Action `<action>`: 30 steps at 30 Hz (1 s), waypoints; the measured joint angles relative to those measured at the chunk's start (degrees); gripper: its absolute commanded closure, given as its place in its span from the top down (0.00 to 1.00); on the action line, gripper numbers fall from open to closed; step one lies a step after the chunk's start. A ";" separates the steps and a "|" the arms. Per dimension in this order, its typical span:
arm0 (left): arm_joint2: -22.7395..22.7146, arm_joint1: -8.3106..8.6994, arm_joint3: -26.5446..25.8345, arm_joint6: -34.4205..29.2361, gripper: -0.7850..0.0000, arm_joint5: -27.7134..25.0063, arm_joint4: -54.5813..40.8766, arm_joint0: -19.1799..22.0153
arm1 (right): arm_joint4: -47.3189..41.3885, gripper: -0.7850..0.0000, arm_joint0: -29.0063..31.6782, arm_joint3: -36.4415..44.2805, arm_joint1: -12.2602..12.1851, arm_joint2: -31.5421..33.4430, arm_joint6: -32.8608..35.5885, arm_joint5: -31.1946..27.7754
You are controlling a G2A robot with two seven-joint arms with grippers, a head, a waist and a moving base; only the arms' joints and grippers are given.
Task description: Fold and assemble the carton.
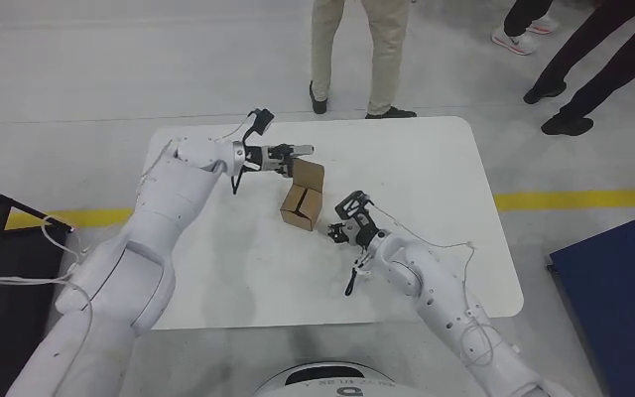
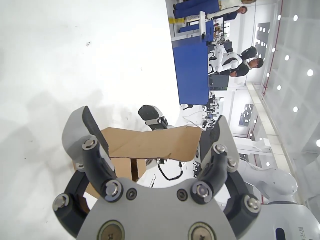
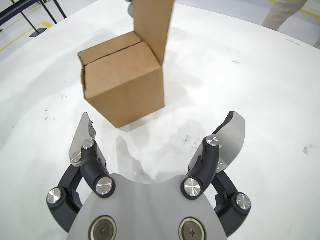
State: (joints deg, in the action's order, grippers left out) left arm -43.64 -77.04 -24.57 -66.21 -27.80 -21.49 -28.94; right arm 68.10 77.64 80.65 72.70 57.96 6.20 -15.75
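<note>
A small brown carton (image 1: 300,205) stands near the middle of the white table (image 1: 427,179). Its top is partly folded, with two flaps meeting at a seam (image 3: 112,51), and one tall flap (image 3: 153,13) stands upright on the far side. My left gripper (image 1: 298,152) is open at that flap's upper edge, and the flap (image 2: 155,143) spans the gap between its fingers (image 2: 86,123). My right gripper (image 3: 158,118) hovers open just in front of the carton, apart from it, with nothing between its fingers. My left gripper appears beyond the carton.
The table has bare surface to the right of the carton (image 1: 437,228) and toward its front edge. People's legs (image 1: 372,60) stand beyond the far edge. A black frame (image 1: 25,223) stands off the left side and a blue panel (image 1: 595,288) off the right.
</note>
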 measured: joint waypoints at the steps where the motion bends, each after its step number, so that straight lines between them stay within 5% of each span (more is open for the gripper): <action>1: -0.34 0.08 0.21 -1.11 1.00 -0.52 -0.63 -0.07 | 0.00 1.00 0.23 0.20 -0.08 0.36 -0.07 0.08; 6: -2.23 0.80 -0.10 -7.65 1.00 -2.78 -3.97 -0.86 | -0.01 1.00 0.43 1.06 -0.09 0.84 0.32 1.20; 18: -5.08 4.47 -7.90 -10.67 1.00 0.39 -4.50 -5.72 | -3.11 1.00 0.75 1.65 0.26 3.83 -0.99 9.46; 26: -7.70 6.06 -8.15 -8.19 1.00 -1.69 -4.09 -6.27 | 0.71 1.00 4.01 7.93 -0.90 2.89 1.31 -3.92; 30: -8.36 6.34 -7.68 -4.21 1.00 -1.78 -2.31 -5.85 | 2.28 1.00 3.26 7.96 -0.52 0.63 3.43 -2.86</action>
State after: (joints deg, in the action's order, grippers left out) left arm -52.00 -70.70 -32.26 -70.42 -29.58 -23.81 -34.79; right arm 70.38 80.90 88.61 72.18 58.60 9.63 -18.61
